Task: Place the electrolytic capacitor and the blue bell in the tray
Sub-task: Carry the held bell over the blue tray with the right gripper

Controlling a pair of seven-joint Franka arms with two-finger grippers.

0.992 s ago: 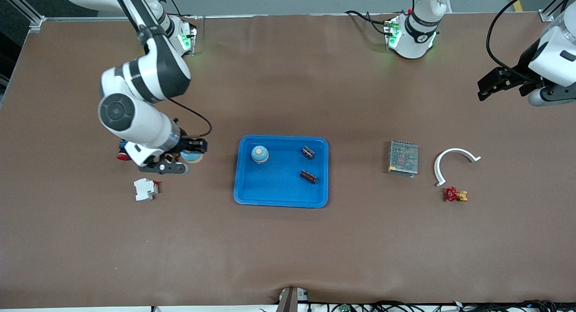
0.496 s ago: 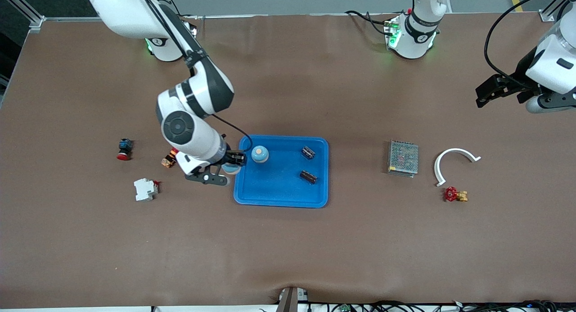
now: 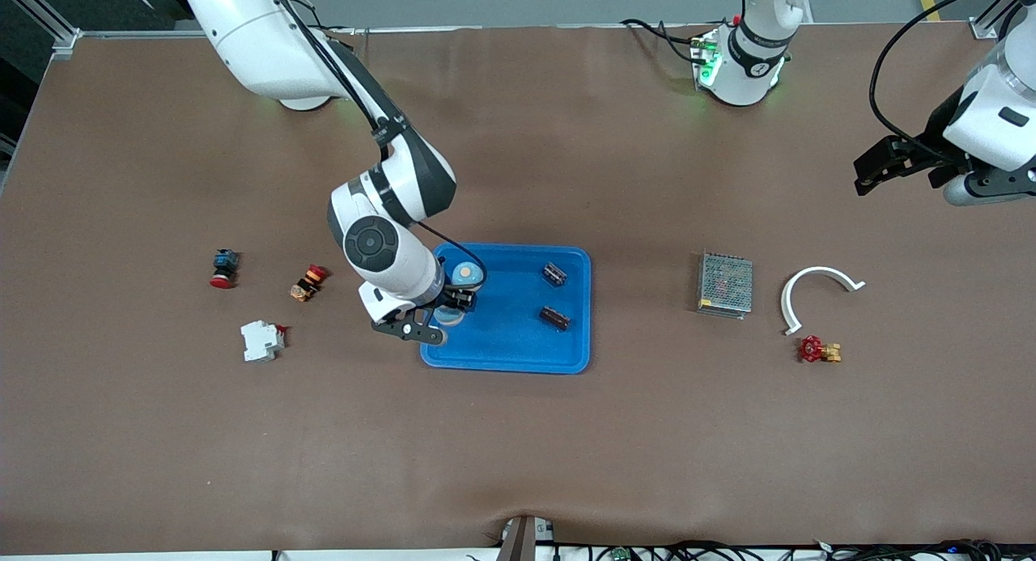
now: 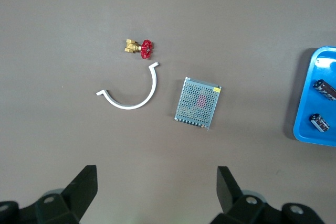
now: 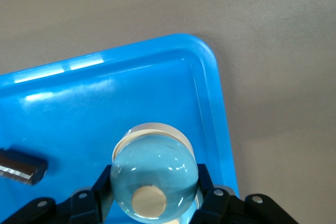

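The bright blue tray lies mid-table. In it stand one blue bell and two dark electrolytic capacitors. My right gripper is shut on a second blue bell and holds it over the tray's corner toward the right arm's end. In the right wrist view that bell sits between the fingers above the tray floor, with one capacitor at the edge. My left gripper is open and empty, waiting up over the table at the left arm's end.
A red push button, a small orange part and a white breaker lie toward the right arm's end. A grey mesh box, a white curved piece and a red valve lie toward the left arm's end.
My right gripper carried the blue bell from beside the red button and orange part to over the tray's corner. The left arm has barely moved.
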